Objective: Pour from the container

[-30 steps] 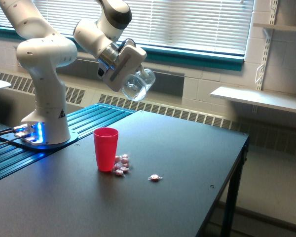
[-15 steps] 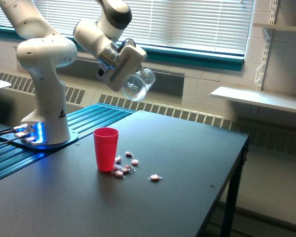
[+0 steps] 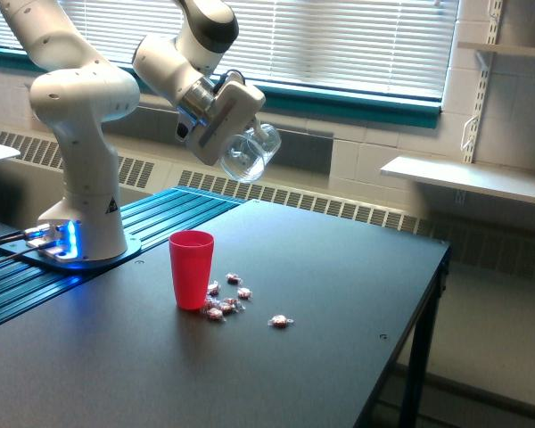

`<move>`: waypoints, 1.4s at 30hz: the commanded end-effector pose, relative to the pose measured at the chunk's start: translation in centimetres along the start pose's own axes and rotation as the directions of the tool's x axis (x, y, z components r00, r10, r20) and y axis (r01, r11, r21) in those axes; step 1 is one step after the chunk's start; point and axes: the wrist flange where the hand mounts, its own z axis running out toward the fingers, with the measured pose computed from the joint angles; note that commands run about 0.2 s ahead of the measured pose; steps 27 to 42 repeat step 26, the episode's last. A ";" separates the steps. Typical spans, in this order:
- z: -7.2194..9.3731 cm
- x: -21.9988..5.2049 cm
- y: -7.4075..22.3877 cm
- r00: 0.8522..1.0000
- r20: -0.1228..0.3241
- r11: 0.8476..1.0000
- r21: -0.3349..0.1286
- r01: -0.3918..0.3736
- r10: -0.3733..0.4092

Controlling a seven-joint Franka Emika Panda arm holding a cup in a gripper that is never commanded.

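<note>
Above the table (image 3: 339, 294) our tool (image 3: 225, 134) grips the tipped container (image 3: 250, 152), now empty; sweets (image 3: 227, 299) have scattered beside the red cup (image 3: 192, 267), missing it

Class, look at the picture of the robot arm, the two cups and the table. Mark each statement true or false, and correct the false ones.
1. The clear, rounded glass mug is held tilted in the air. True.
2. The opaque red plastic tumbler lies on its side. False: it stands upright.
3. Small wrapped candies lie on the dark table beside the tumbler. True.
4. The mug is full of candies. False: it looks empty.
</note>
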 end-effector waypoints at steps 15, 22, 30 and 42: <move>0.6 0.4 -0.1 0.983 -0.097 0.987 -0.058 0.150 -0.155; 0.8 -3.1 -0.5 0.988 -0.028 0.988 -0.038 0.152 -0.154; 0.8 -3.1 -0.5 0.988 -0.028 0.988 -0.038 0.152 -0.154; 0.8 -3.1 -0.5 0.988 -0.028 0.988 -0.038 0.152 -0.154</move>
